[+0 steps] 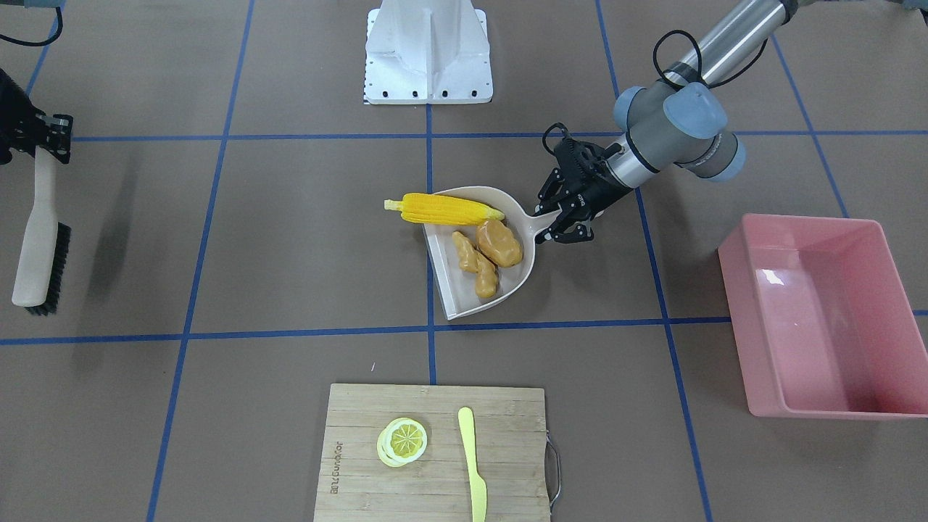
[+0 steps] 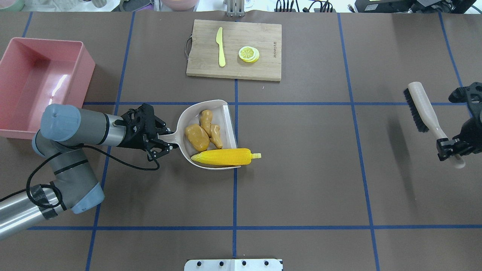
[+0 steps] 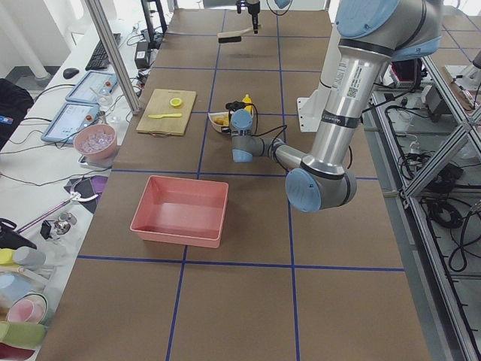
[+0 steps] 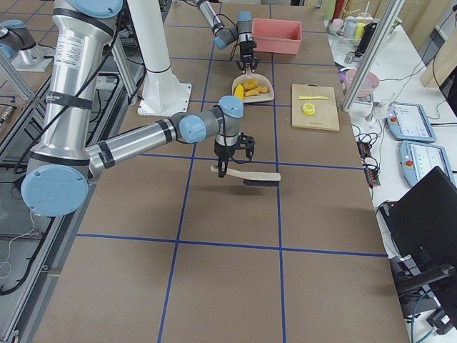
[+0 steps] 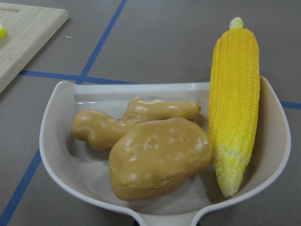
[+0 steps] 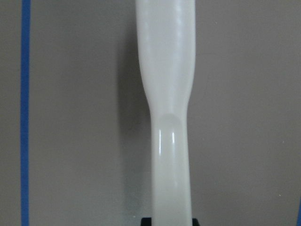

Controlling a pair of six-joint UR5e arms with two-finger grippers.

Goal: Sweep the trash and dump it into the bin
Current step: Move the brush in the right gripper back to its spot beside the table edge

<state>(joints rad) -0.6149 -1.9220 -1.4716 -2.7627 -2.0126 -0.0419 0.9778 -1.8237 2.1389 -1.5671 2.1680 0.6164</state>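
Observation:
The yellow corn cob [image 2: 225,157], the brown potato [image 2: 196,137] and the tan ginger root [image 2: 211,128] all lie in the beige dustpan [image 2: 188,116]. The corn's tip sticks out past the pan's open edge. My left gripper [image 2: 162,137] is shut on the dustpan's handle. The left wrist view shows the corn [image 5: 234,103], the potato [image 5: 160,157] and the ginger [image 5: 127,120] in the pan [image 5: 59,141]. The empty pink bin [image 2: 39,81] stands behind my left arm, at the table's far left. My right gripper [image 2: 450,148] is shut on a brush's handle [image 2: 438,131] and holds the brush above the table at the far right.
A wooden cutting board [image 2: 234,49] at the far middle carries a lemon slice [image 2: 249,54] and a pale yellow knife [image 2: 221,47]. The robot's white base [image 1: 428,54] stands at the near middle. Blue tape lines cross the brown table.

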